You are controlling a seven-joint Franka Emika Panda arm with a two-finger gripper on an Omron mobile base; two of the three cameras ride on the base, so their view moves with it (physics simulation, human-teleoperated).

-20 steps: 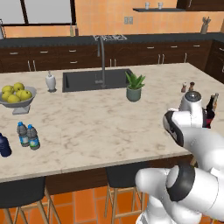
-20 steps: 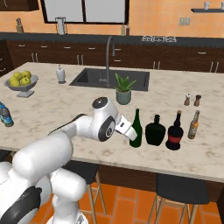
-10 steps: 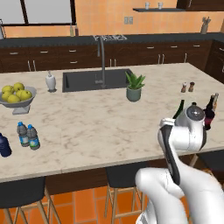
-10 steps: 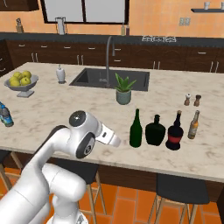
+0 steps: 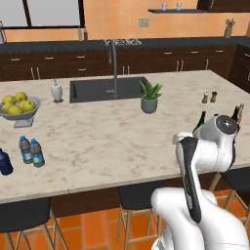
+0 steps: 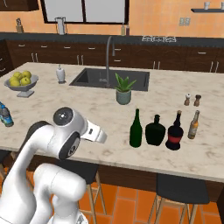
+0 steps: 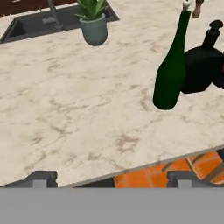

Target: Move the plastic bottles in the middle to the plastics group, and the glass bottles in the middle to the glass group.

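Note:
At the counter's left end two small clear plastic bottles (image 5: 30, 151) with blue caps stand beside a stubby dark blue bottle (image 5: 4, 162). Near the right front edge four glass bottles stand in a row: a tall green bottle (image 6: 136, 129), a squat black bottle (image 6: 155, 131), a round red-label bottle (image 6: 175, 133) and a slim amber bottle (image 6: 193, 125). My gripper (image 6: 100, 136) hangs open and empty over the front edge, left of the green bottle (image 7: 169, 74) and apart from it. The black bottle (image 7: 203, 65) stands just to the right of the green one. Both fingertips (image 7: 42, 178) show wide apart.
A potted plant (image 6: 124, 90) stands by the sink (image 6: 109, 78). Salt and pepper shakers (image 6: 192, 100) sit behind the glass row. A fruit bowl (image 5: 17, 108) and a soap dispenser (image 5: 57, 91) are at the far left. Stools stand under the counter's front edge.
The arm has drawn back from beside the green bottle, toward the counter's front edge and to the left. The gripper stayed open. The bottles have not moved.

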